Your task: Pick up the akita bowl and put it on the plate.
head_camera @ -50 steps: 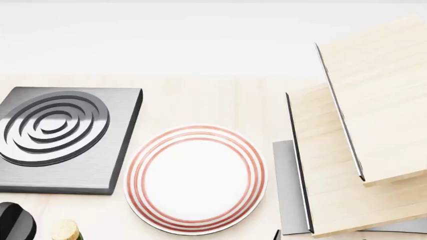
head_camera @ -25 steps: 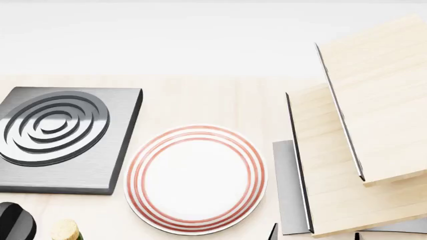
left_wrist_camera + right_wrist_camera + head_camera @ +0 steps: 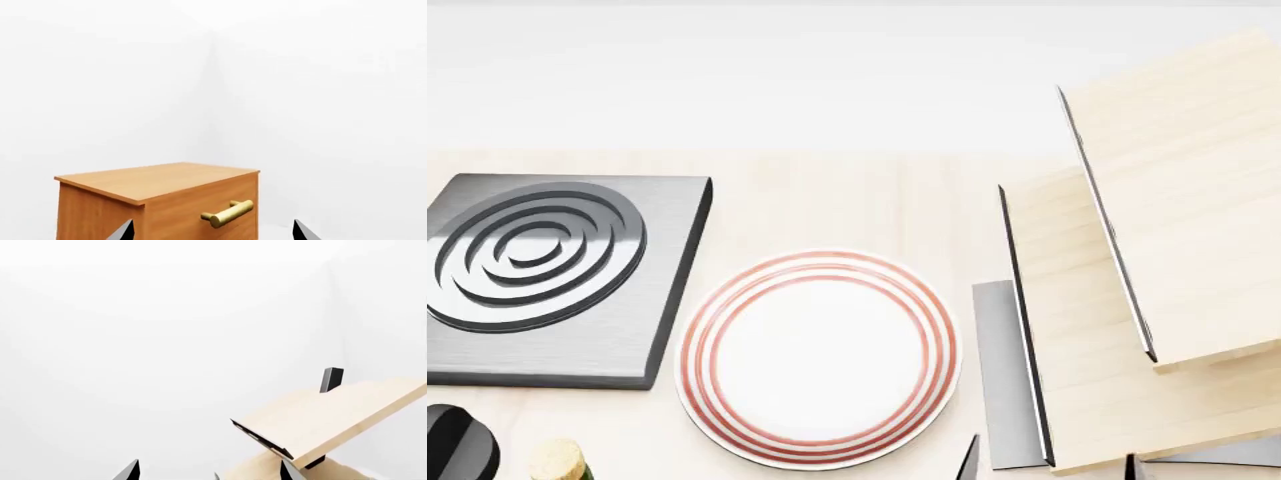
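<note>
A pale wooden table (image 3: 827, 200) seen from the robot's head camera, looking down. At its centre lies the plate (image 3: 818, 358) — flat, round and white, with three thin red rings near its rim, and nothing on it. To its left, just beside it, sits a square dark-grey stove burner (image 3: 547, 275) with raised concentric rings. To the right stands a light wooden rack (image 3: 1148, 280) of tilted shelves with dark edges, its shelves bare where they show. At the lower left corner are a dark rounded object (image 3: 457, 445) and what looks like a cork-topped bottle (image 3: 558, 462), both cut off by the frame. The akita bowl is not visible in any view, so its place cannot be told. The left gripper (image 3: 212, 232) shows only two dark fingertips set well apart, facing an orange-brown cabinet (image 3: 160, 200) with a brass handle (image 3: 228, 213). The right gripper (image 3: 208, 471) likewise shows two separated tips, spread and holding nothing, pointing toward the rack. As a deep ceramic piece the bowl is likely rigid, fairly heavy, smooth and breakable — pinching its rim wall, one finger inside and one outside, seems the surest hold.
</note>
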Motion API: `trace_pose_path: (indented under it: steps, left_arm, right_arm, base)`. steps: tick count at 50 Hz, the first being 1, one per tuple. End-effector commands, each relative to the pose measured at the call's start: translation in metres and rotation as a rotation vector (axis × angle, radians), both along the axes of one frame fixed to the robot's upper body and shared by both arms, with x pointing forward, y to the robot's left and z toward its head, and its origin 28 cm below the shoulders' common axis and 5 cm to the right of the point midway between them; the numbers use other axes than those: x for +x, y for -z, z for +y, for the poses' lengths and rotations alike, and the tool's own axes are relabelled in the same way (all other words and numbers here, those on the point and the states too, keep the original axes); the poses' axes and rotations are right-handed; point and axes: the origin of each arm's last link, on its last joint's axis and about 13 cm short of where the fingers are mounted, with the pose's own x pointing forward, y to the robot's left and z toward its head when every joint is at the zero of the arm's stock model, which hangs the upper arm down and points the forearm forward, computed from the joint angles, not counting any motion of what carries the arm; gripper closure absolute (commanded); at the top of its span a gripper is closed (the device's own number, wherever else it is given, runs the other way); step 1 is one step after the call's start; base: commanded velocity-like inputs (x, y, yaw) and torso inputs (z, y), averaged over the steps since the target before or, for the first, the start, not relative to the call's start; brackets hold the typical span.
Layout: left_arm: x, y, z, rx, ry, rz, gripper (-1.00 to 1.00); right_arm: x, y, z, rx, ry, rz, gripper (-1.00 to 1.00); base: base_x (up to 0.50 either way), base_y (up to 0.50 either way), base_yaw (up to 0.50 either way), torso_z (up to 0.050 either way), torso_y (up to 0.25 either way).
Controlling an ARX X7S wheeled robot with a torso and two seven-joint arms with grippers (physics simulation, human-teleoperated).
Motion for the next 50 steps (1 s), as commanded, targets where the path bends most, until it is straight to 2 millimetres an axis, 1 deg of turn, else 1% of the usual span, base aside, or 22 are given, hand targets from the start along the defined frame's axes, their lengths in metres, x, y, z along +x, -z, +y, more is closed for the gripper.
trace_pose_path:
  steps: [1, 4, 6, 13, 17, 23, 26, 28, 31, 37, 41, 44, 47, 50]
  left_arm:
    - [0.006, -0.019, 0.01, 0.001, -0.052, 0.048, -1.0]
    - [0.004, -0.023, 0.011, -0.001, -0.059, 0.06, -1.0]
    - [0.005, -0.025, 0.013, -0.024, -0.059, 0.099, -1.0]
    - [0.009, -0.022, 0.01, -0.048, -0.038, 0.199, -1.0]
    - [0.002, -0.025, 0.005, -0.03, 0.008, 0.241, -1.0]
    - [-0.005, -0.03, 0.006, -0.024, 0.028, 0.284, -1.0]
    - [-0.009, -0.032, 0.005, -0.041, 0.051, 0.331, -1.0]
    - [-0.012, -0.032, 0.004, -0.029, 0.037, 0.342, -1.0]
    - [-0.016, -0.033, 0.002, -0.05, 0.065, 0.406, -1.0]
    - [-0.024, -0.037, -0.001, -0.059, 0.113, 0.427, -1.0]
    - [-0.025, -0.038, -0.002, -0.073, 0.126, 0.458, -1.0]
    - [-0.027, -0.04, -0.001, -0.073, 0.173, 0.486, -1.0]
    - [-0.028, -0.04, 0.0, -0.075, 0.158, 0.513, -1.0]
    - [-0.031, -0.043, 0.002, -0.115, 0.177, 0.541, -1.0]
  right_arm:
    - [0.004, 0.001, 0.0, -0.003, 0.005, 0.012, -1.0]
    - [0.005, 0.001, 0.0, -0.005, 0.007, 0.015, -1.0]
    - [0.006, 0.001, 0.0, -0.004, 0.006, 0.017, -1.0]
    - [0.008, 0.003, 0.0, -0.007, 0.007, 0.025, -1.0]
    - [0.009, 0.004, 0.0, -0.006, 0.01, 0.029, -1.0]
    - [0.01, 0.004, 0.0, -0.005, 0.013, 0.035, -1.0]
    - [0.012, 0.005, 0.0, -0.004, 0.013, 0.039, -1.0]
    - [0.013, 0.006, 0.001, -0.006, 0.013, 0.043, -1.0]
    - [0.012, 0.006, 0.001, -0.006, 0.01, 0.043, -1.0]
    - [0.012, 0.007, 0.001, -0.005, 0.007, 0.047, -1.0]
    - [0.013, 0.007, 0.0, -0.003, 0.008, 0.047, -1.0]
    - [0.013, 0.008, 0.001, -0.006, 0.008, 0.048, -1.0]
    - [0.013, 0.008, 0.001, -0.007, 0.009, 0.051, -1.0]
    - [0.013, 0.008, 0.001, -0.005, 0.01, 0.05, -1.0]
  base:
    - [0.0, 0.0, 0.0, 0.0, 0.0]
    - [0.0, 0.0, 0.0, 0.0, 0.0]
    - [0.0, 0.0, 0.0, 0.0, 0.0]
    - [0.0, 0.0, 0.0, 0.0, 0.0]
    - [0.0, 0.0, 0.0, 0.0, 0.0]
    - [0.0, 0.0, 0.0, 0.0, 0.0]
    - [0.0, 0.0, 0.0, 0.0, 0.0]
    - [0.0, 0.0, 0.0, 0.0, 0.0]
    - [0.0, 0.0, 0.0, 0.0, 0.0]
    - [0.0, 0.0, 0.0, 0.0, 0.0]
    - [0.0, 0.0, 0.0, 0.0, 0.0]
    - [0.0, 0.0, 0.0, 0.0, 0.0]
    - [0.0, 0.0, 0.0, 0.0, 0.0]
    - [0.0, 0.0, 0.0, 0.0, 0.0]
